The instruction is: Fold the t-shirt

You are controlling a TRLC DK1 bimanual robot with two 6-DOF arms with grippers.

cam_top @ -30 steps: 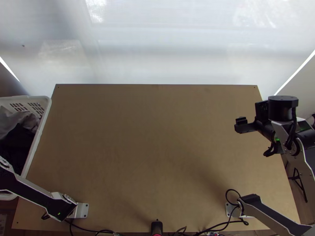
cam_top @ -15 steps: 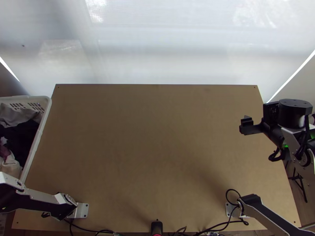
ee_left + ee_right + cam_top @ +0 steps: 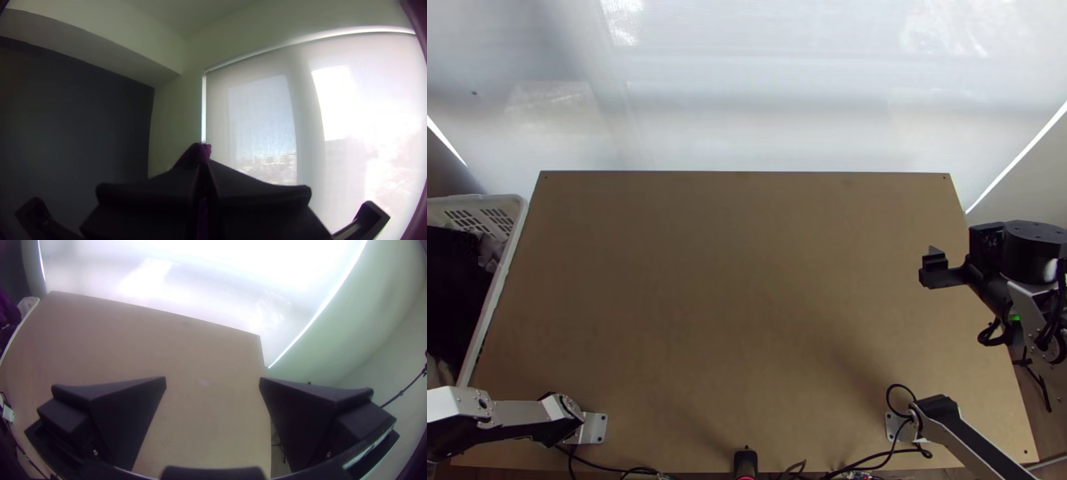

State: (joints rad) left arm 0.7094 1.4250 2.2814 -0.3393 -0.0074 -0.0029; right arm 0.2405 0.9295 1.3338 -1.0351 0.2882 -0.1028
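Evidently, black-fingered left hand clenches dark purple cloth (likely light, limp; best held by shoulders); black-fingered right hand released.

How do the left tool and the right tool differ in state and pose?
The left tool is closed on purplish cloth; the right tool is wide open and holds nothing.
The left tool faces the window blind; the right tool faces the table.
Both are black and two-fingered.

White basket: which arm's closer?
Left. Left arm is by the near end of the basket; right arm is across the table, at its right edge.
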